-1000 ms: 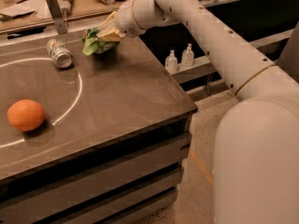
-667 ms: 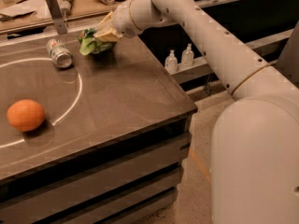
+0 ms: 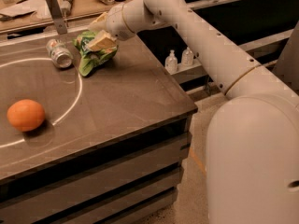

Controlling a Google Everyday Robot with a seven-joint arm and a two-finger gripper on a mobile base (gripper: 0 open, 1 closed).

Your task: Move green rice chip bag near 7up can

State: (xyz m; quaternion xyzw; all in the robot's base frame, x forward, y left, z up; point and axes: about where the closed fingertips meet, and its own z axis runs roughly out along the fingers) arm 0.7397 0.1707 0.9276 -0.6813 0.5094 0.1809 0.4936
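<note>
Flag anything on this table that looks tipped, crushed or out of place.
The 7up can lies on its side near the back edge of the table, not upright. Beside it, the green rice chip bag is crumpled, under the open gripper. Nothing looks spilled.

I see dark grey table (image 3: 135,94), white arc (image 3: 79,92) painted on top, slatted front. Gripper (image 3: 100,41) open above bag (image 3: 91,60) at its far side. Wooden counter (image 3: 86,3) behind, cluttered. Low shelf (image 3: 189,73) at right, two pump bottles (image 3: 171,60) on it. Floor (image 3: 187,197) pale, speckled, orange stripe (image 3: 196,160) near table foot. Light warm, dim.
</note>
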